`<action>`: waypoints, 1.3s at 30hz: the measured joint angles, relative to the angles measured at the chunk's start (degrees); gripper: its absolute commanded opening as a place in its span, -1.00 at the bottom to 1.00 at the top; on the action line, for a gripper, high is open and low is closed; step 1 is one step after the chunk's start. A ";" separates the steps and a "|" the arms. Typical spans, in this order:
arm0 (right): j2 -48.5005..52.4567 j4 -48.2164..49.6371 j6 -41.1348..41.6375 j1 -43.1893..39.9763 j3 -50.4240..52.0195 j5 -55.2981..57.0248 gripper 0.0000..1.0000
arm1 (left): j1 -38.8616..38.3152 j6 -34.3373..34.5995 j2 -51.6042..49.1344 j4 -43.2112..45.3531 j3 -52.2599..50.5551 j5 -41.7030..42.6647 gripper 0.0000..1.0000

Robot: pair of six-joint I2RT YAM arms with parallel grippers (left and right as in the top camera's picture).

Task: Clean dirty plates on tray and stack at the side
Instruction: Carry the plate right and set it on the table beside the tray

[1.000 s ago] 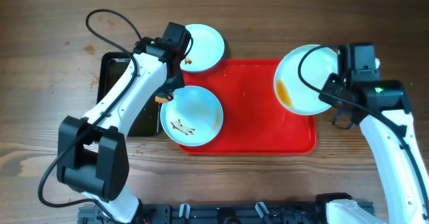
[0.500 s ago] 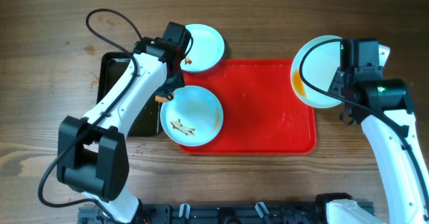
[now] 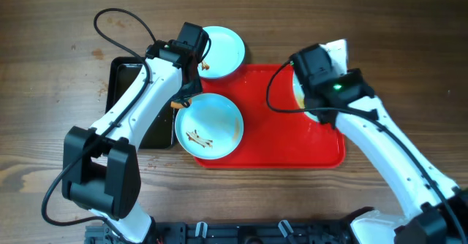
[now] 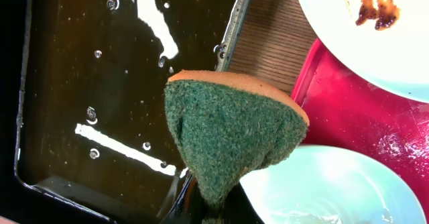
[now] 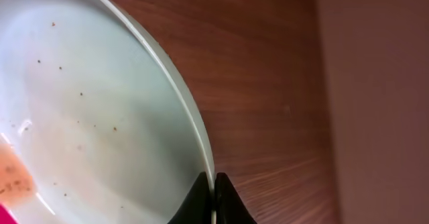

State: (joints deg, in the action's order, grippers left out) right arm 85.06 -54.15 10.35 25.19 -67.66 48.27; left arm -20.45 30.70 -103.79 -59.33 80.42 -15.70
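The red tray [image 3: 270, 127] lies in the middle of the table. One plate [image 3: 210, 125] with brown smears sits on its front left and also shows in the left wrist view [image 4: 335, 190]. A second smeared plate [image 3: 221, 51] rests on the table behind the tray. My left gripper [image 4: 214, 214] is shut on a green and orange sponge [image 4: 228, 130], held over the pan's edge next to the front plate. My right gripper [image 5: 214, 190] is shut on the rim of the third plate [image 5: 100, 117], held tilted above the tray's right end; in the overhead view the arm hides most of this plate [image 3: 335, 50].
A black pan [image 3: 128, 105] of dark liquid stands left of the tray, under the left arm. Cables loop behind both arms. Bare wooden table lies right of the tray.
My right arm has swung left and turned, carrying the plate from the tray's right edge to above its right end, now mostly under the arm. The left arm has not moved.
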 measured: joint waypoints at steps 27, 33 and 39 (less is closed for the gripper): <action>1.51 45.46 -53.94 15.61 -0.52 36.92 -0.92 | 0.00 0.00 0.15 1.49 0.00 0.20 -0.92; 2.49 45.38 -43.08 15.61 1.38 36.37 -0.91 | -0.02 -0.02 0.15 1.81 0.00 0.20 -0.92; 3.17 33.09 -25.86 15.61 2.45 24.41 -0.91 | -0.02 -0.24 0.15 2.47 0.00 0.22 -0.92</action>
State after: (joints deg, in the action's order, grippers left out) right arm 88.23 -21.06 -15.51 40.80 -65.21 72.69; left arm -20.47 30.46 -103.63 -56.86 80.42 -15.49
